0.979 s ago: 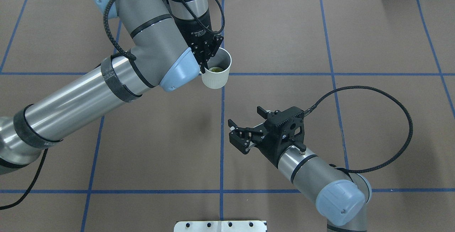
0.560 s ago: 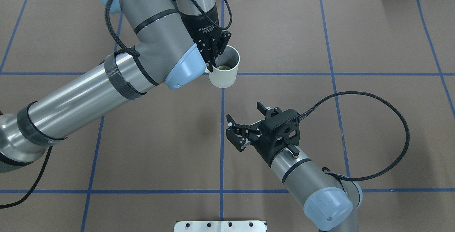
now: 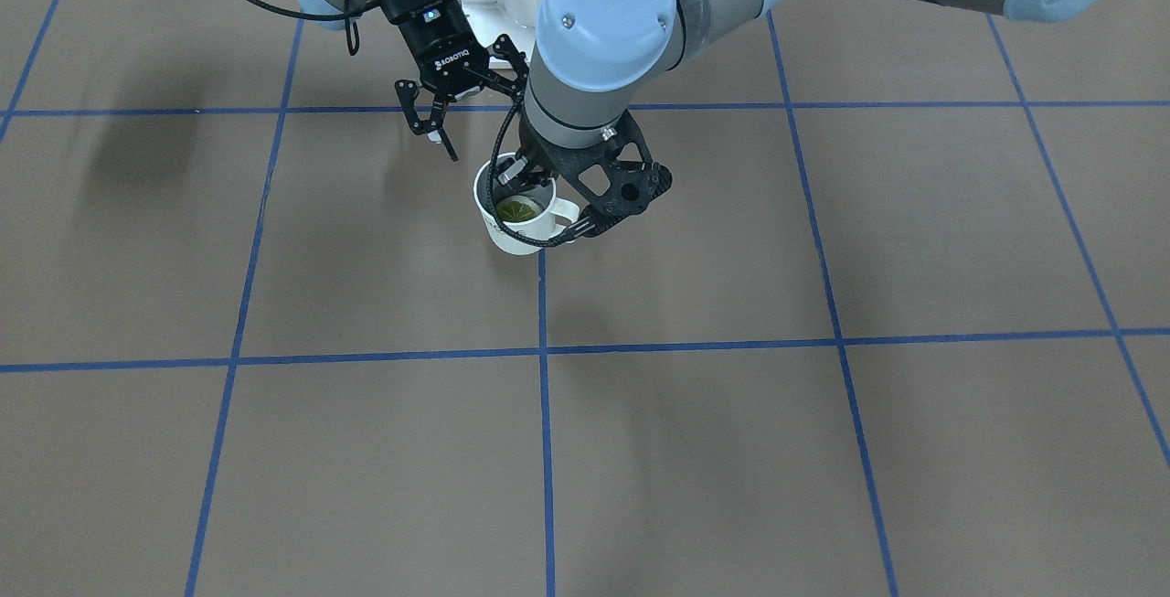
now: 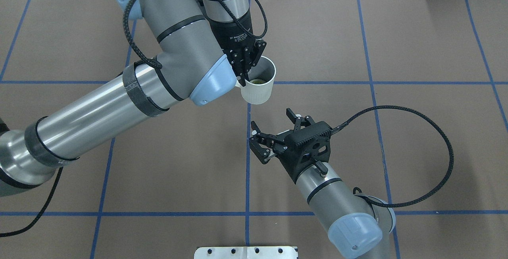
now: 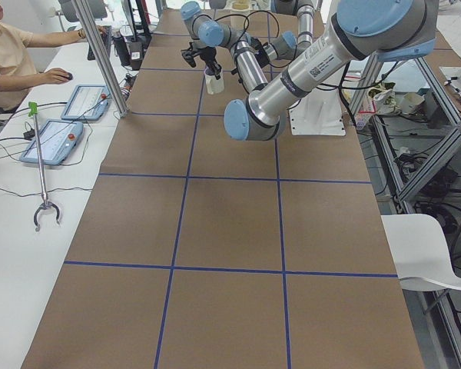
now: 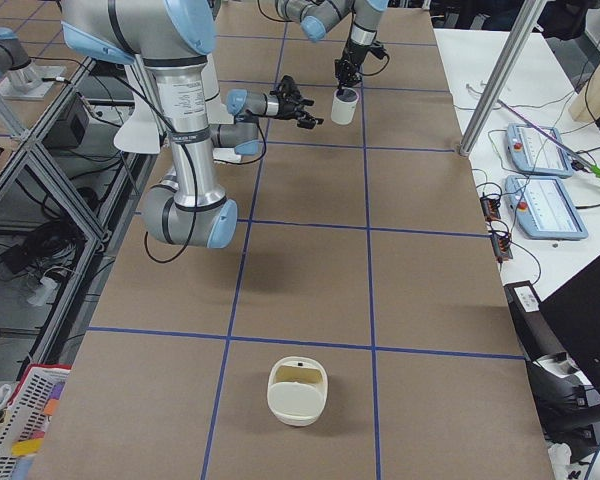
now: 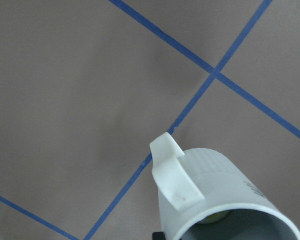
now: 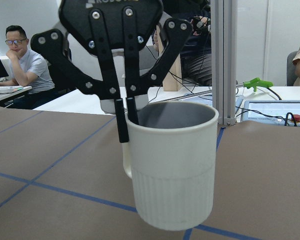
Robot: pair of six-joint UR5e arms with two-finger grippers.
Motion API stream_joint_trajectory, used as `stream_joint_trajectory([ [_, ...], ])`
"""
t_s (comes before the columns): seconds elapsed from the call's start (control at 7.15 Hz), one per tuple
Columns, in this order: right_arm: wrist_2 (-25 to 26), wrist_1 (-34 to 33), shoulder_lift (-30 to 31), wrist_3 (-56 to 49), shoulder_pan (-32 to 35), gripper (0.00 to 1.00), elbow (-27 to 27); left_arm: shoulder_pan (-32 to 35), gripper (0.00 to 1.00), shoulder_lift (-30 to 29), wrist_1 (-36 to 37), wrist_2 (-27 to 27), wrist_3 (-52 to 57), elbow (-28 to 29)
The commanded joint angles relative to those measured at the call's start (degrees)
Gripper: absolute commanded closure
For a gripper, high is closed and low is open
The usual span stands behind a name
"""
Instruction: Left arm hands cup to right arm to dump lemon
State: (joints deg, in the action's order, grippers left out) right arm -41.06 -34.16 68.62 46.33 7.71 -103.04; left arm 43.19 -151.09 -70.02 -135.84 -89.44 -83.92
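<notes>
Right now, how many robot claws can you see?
2. The left gripper pinches the rim of the cup near the table's middle. The right gripper is open just beside the cup, on the robot's side, and does not touch it.

Overhead cam is looking down from behind the robot, front cam is staring back across the brown blue-taped table (image 4: 416, 33), both sharing the small white ribbed mug (image 4: 260, 87) mid-table. Side cams are shooting lengthwise from each end, far off, while the wrist cams are sitting right up close to that mug.
</notes>
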Motion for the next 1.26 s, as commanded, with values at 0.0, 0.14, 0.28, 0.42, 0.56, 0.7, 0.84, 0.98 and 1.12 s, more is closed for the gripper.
stream_joint_trajectory([
  [0.0,0.8,0.0,-0.1,0.0,-0.1,0.02,0.3,-0.3,1.00,-0.1,0.0,0.0,0.1,-0.4],
  [0.14,1.0,-0.1,-0.2,0.0,-0.2,0.02,0.6,-0.5,1.00,-0.3,0.0,0.0,0.1,-0.4],
  [0.28,1.0,-0.1,-0.1,0.1,-0.2,0.02,1.3,-1.0,1.00,-0.9,0.1,-0.6,0.0,-0.5],
  [0.42,1.0,0.0,-0.2,0.1,-0.2,0.02,1.5,-1.2,1.00,-0.9,0.1,-2.2,0.0,-0.5],
  [0.56,1.4,0.0,-0.2,0.1,-0.2,0.02,1.6,-1.3,1.00,-0.9,0.3,-2.4,-0.1,-0.9],
  [0.7,1.9,0.0,-0.2,0.1,-0.2,0.02,1.6,-1.6,1.00,-1.0,0.4,-2.4,-0.1,-1.0],
  [0.84,2.9,0.0,-0.2,0.1,-0.2,0.02,1.7,-1.6,1.00,-1.0,0.3,-2.4,-0.1,-1.2],
  [0.98,3.4,0.0,-0.2,0.1,-0.2,0.02,1.7,-2.0,1.00,-1.0,0.4,-2.4,-0.1,-1.3],
  [1.12,3.6,-0.1,-0.1,0.1,-0.1,0.02,2.0,-2.2,1.00,-1.0,0.5,-2.4,-0.2,-1.3],
])
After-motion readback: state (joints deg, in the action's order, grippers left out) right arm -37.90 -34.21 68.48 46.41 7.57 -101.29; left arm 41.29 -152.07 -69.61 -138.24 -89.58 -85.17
